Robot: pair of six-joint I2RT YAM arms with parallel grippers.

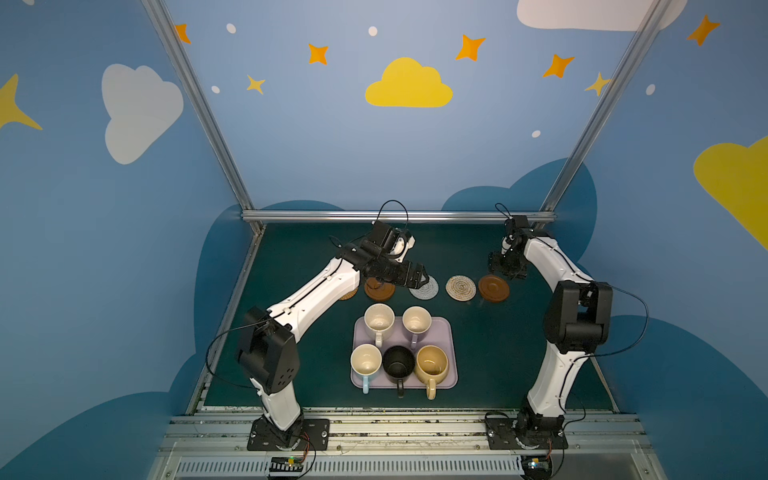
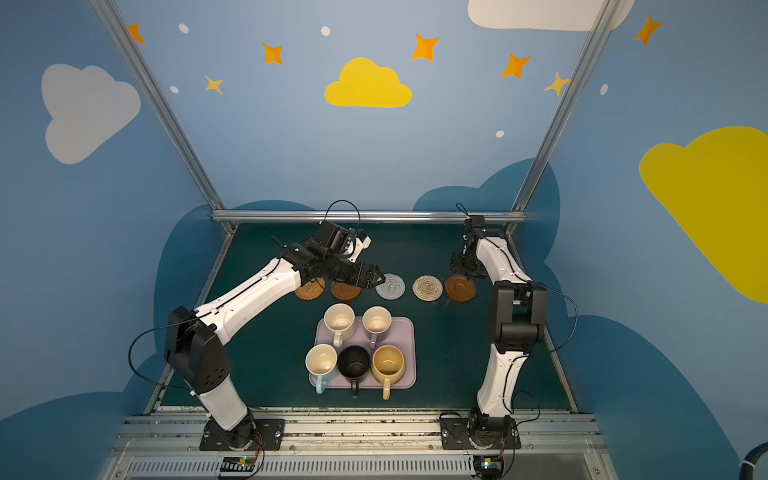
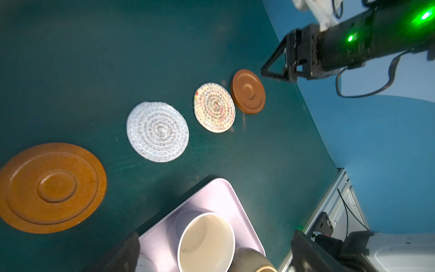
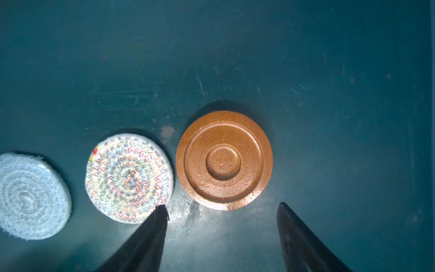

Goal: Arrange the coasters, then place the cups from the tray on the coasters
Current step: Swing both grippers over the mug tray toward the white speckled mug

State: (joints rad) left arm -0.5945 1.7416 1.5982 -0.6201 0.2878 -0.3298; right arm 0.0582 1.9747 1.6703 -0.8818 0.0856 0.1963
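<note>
Coasters (image 1: 460, 287) line a scuffed green table (image 1: 498, 353) inside cloud-painted walls (image 1: 311, 145).

A dark green mat (image 1: 498, 353) lies flat, scuffed with pale scratches. Along its twelve o'clock edge runs a silver metal bar (image 1: 395, 216), and slanted metal posts (image 1: 199, 104) rise from both ends. The blue wall (image 1: 332, 158) behind carries a yellow cloud (image 1: 409, 85) at twelve o'clock, a white cloud (image 1: 139, 112) at ten, and orange stars (image 1: 318, 54). At the mat's six o'clock sits a slotted metal grille (image 1: 374, 467).
</note>
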